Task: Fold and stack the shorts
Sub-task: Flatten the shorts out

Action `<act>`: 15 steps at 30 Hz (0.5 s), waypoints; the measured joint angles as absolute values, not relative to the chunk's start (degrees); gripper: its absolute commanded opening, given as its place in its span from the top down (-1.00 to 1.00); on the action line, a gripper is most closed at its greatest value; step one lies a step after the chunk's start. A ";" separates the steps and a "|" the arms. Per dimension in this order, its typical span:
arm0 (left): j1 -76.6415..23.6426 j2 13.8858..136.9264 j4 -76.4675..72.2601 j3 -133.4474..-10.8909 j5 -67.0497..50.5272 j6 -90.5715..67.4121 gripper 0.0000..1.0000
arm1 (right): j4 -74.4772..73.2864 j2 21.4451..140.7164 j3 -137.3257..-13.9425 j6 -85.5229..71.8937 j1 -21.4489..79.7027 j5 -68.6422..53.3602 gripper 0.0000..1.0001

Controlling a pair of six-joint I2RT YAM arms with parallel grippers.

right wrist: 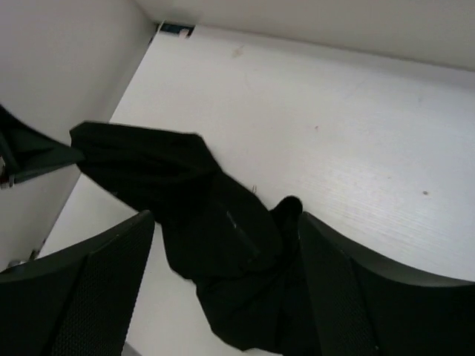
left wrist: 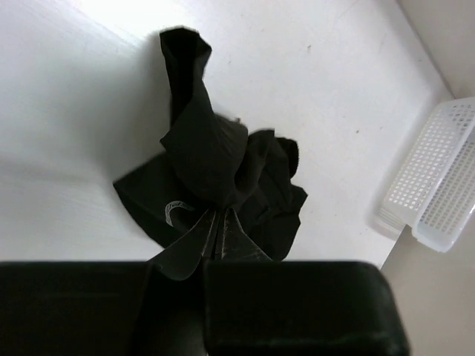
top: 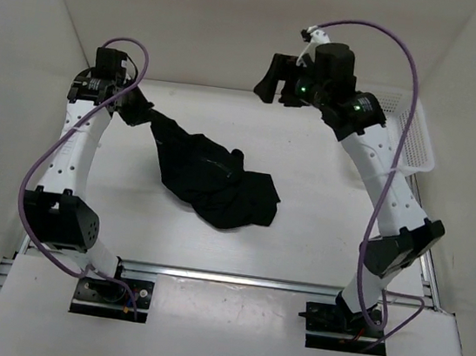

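Top external shows my left fingers (top: 139,112) clenched on an edge of the shorts (top: 211,179), heaped mid-table (top: 329,216); left wrist confirms that pinch; right wrist shows my right fingers (right wrist: 386,297) released above them, so spreading seemingly needs a second corner.

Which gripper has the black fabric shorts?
The left gripper: it is shut on an edge of the plain black fabric shorts, holding that edge raised. The right gripper is open, up high, touching no cloth.
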State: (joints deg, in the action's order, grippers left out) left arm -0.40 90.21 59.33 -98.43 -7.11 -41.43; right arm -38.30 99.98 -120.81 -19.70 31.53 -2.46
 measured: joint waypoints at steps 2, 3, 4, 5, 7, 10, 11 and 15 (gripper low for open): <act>-0.40 89.91 59.64 -96.66 -7.38 -41.43 0.80 | -38.17 101.75 -119.28 -20.25 31.86 -6.17 -0.83; -0.40 89.91 59.86 -95.81 -7.44 -41.43 0.80 | -37.76 103.53 -118.17 -20.60 32.23 -7.86 -0.86; -0.40 89.95 60.01 -94.56 -7.55 -41.45 0.80 | -37.34 105.49 -116.79 -20.75 32.42 -8.91 -0.89; -0.38 89.95 60.23 -93.51 -7.60 -41.43 0.80 | -37.15 107.96 -114.93 -21.02 32.73 -9.74 -0.89; -0.40 89.97 60.69 -92.03 -7.60 -41.39 0.80 | -37.43 113.86 -110.17 -21.54 33.50 -10.72 -0.89; -0.40 89.97 61.28 -91.26 -7.55 -41.36 0.80 | -38.94 120.70 -105.34 -21.91 34.37 -11.16 -0.83; -0.40 89.97 61.28 -91.22 -7.55 -41.32 0.80 | -40.05 123.04 -104.40 -21.93 34.68 -11.31 -0.73; -0.40 89.97 61.25 -91.22 -7.55 -40.88 0.80 | -40.84 126.19 -104.64 -21.06 35.38 -12.97 0.25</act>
State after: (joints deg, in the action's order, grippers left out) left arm -0.40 89.97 61.25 -91.22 -7.55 -40.88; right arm -40.84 126.19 -104.64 -21.06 35.38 -12.97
